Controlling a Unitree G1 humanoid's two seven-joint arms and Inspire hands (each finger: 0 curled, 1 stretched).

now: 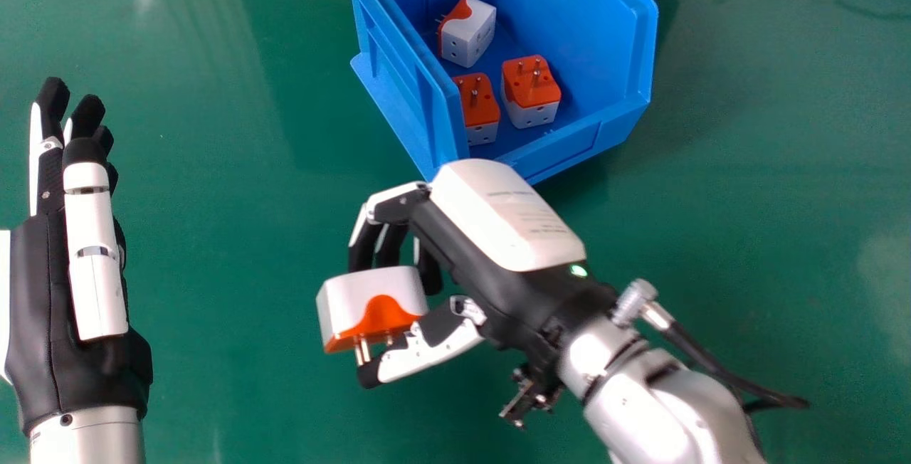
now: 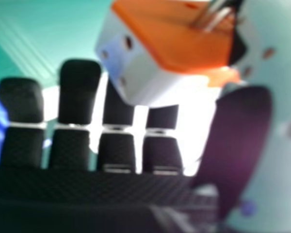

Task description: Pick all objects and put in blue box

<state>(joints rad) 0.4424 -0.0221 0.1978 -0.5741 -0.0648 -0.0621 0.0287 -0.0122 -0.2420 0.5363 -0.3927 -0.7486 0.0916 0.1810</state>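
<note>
blue box (image 1: 583, 30): cut off | adapter (image 2: 169, 41), right hand view: blurred

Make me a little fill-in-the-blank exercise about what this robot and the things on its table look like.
The box on the green table is ____.
Inside the box, the number of plug adapters to be seen is ____.
One more adapter is held in the robot's ____ hand.
The prongs of that adapter stick out from its ____ side.

Missing words: blue; three; right; orange.
</note>
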